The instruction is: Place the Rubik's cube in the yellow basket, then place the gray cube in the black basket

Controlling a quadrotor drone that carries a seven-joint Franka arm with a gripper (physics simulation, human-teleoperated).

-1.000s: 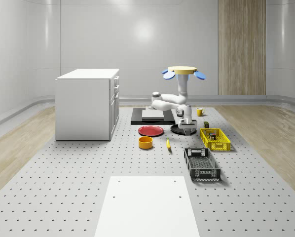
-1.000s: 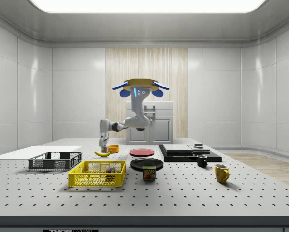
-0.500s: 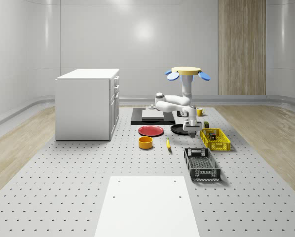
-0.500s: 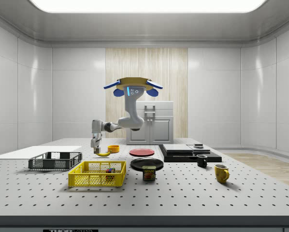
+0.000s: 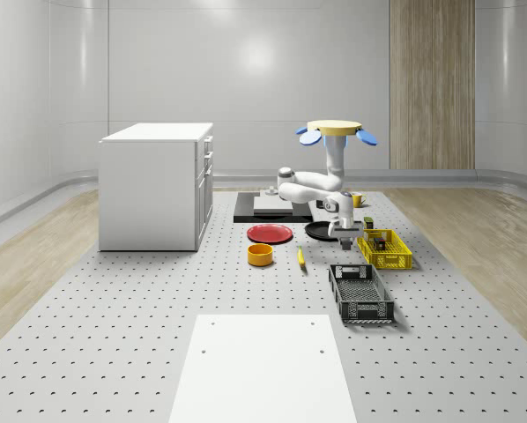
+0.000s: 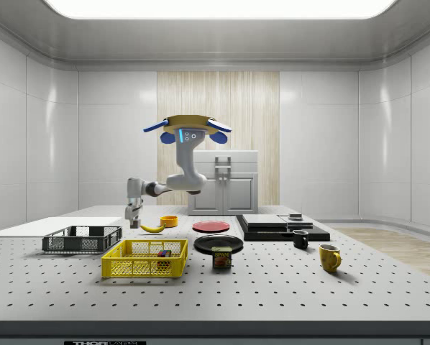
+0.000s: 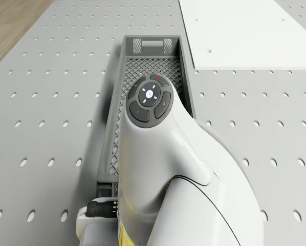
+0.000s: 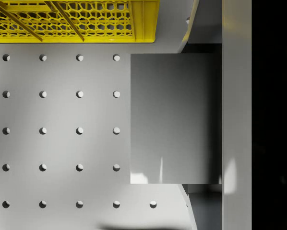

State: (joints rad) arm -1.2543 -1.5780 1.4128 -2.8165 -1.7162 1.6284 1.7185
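The drone (image 5: 337, 130) hovers over the desk (image 5: 158, 308), on the far side of the two baskets in the whole-scene view; its arm reaches down and forward, and the tool (image 5: 345, 233) hangs above the desk between the yellow basket (image 5: 384, 249) and the far end of the black basket (image 5: 360, 293).

In the wrist view the tool is closed on the gray cube (image 8: 174, 117), which sits between the two fingers with bare desk under it; so the cube is in the air, not yet over its basket. The Rubik's cube (image 6: 163, 253) seems to lie already in the yellow basket, so we judge the first half done and the second half in its carrying stage.

To do this step well, we would bring the tool over the middle of the black basket, not over its rim; lower the cube below the rim and release it only there, so it cannot bounce out.

About edges: the black basket is long and narrow, so there is much room along its length and little across it. The yellow basket is just beside the tool, and its wall should not be touched. The banana (image 5: 300, 256) lies on the other side, apart from the path; beyond the black basket the desk is open.
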